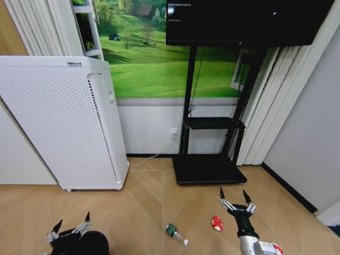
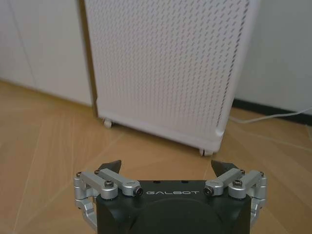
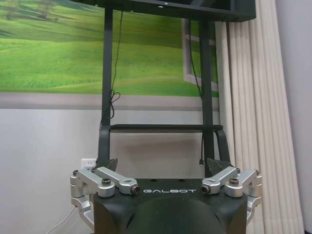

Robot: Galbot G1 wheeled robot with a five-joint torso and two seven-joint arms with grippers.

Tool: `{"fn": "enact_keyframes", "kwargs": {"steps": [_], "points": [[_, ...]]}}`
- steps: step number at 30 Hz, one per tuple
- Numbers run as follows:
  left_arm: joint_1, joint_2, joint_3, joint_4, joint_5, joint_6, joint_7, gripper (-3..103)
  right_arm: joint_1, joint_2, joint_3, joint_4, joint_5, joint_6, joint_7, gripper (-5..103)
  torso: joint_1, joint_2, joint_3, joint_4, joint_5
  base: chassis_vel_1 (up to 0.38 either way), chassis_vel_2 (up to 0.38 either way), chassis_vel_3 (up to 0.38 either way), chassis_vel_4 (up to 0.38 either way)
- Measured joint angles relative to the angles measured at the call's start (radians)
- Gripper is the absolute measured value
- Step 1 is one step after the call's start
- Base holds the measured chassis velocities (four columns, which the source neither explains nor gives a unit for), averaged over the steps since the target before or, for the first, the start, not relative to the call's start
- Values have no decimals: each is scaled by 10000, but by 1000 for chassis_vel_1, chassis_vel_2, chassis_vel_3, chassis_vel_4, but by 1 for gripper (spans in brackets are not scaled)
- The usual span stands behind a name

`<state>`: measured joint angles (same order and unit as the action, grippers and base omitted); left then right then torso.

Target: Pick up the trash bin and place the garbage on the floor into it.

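Observation:
On the floor (image 1: 146, 204) lie two pieces of garbage: a clear bottle with a green label (image 1: 175, 233) and a red-and-white scrap (image 1: 217, 223). My right gripper (image 1: 233, 192) hangs open just right of and above the scrap; in the right wrist view it (image 3: 163, 163) is empty and faces the wall. My left gripper (image 1: 73, 219) is open at the lower left, and in the left wrist view it (image 2: 166, 165) holds nothing. A black rounded shape (image 1: 87, 243) sits under it at the picture's edge; I cannot tell whether it is the trash bin.
A tall white perforated appliance (image 1: 61, 119) on small wheels stands at the left, close ahead of the left gripper. A black TV stand with a flat base (image 1: 208, 169) stands against the wall, with a white cable (image 1: 154, 155) beside it. Curtains and a grey wall close the right side.

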<state>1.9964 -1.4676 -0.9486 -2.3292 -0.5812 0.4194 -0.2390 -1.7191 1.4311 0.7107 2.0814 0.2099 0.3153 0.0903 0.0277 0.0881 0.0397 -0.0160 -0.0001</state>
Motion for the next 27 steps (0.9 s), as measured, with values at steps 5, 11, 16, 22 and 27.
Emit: {"fn": "enact_keyframes", "kwargs": {"steps": [5,11,16,22,27], "points": [[764,262,-514,-77,-1947,1157,-628,100,193,-143,44,0,209,-123,102,100,5,18,14,-1,0,0,0,0,0],[2700,500,-1323,-210,-2985,954,-691,100,423,-297,116,-175,381,-271,197,100,9,42,31,1,2,0,0,0,0],[2972,498,-1450,-110,-2769,602,-672,100,505,-307,133,-333,414,-279,211,100,11,51,38,-1,4,0,0,0,0],[2089,434,-1099,722,-2050,764,-402,100,652,-306,89,-603,454,-259,226,100,15,62,49,0,0,0,0,0,0],[960,545,-894,1283,-1892,1435,-433,100,661,-271,-1,-661,411,-248,224,100,16,68,54,-1,1,0,0,0,0]]}}
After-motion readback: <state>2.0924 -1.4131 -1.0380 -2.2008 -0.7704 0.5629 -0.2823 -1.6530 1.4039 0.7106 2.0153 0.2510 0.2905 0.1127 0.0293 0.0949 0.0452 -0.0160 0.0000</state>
